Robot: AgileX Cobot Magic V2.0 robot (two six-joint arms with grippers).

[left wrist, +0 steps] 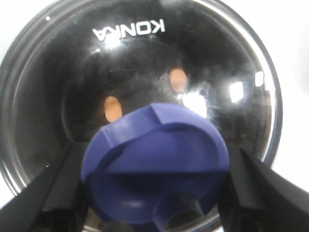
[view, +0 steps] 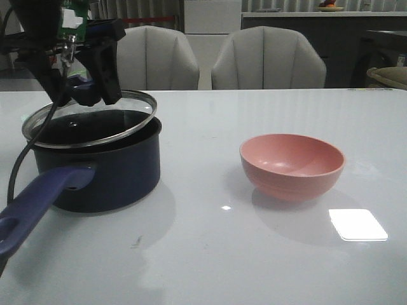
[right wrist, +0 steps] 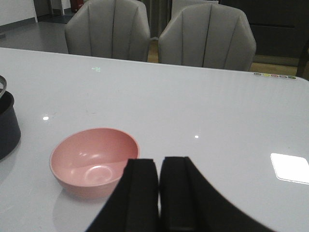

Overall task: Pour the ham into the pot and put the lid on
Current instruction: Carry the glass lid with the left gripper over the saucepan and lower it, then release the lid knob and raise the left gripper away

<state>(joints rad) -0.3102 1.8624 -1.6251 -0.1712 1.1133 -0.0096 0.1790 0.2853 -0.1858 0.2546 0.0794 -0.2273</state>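
Note:
The dark navy pot (view: pixel 108 171) stands at the table's left, its long blue handle (view: pixel 38 203) pointing toward the camera. The glass lid (view: pixel 95 121) lies tilted over the pot's mouth, its right edge higher than its left. My left gripper (view: pixel 86 89) is shut on the lid's blue knob (left wrist: pixel 154 164), one black finger on each side. Through the glass, two pale orange ham pieces (left wrist: pixel 112 108) lie on the pot's black floor. My right gripper (right wrist: pixel 159 166) is shut on nothing, held high and level, well back from the pink bowl (right wrist: pixel 94 162).
The salmon-pink bowl (view: pixel 292 165) sits empty at centre right of the white table (view: pixel 210 254). Two grey chairs (view: pixel 267 60) stand behind the far edge. A black cable (view: pixel 16 168) hangs down left of the pot.

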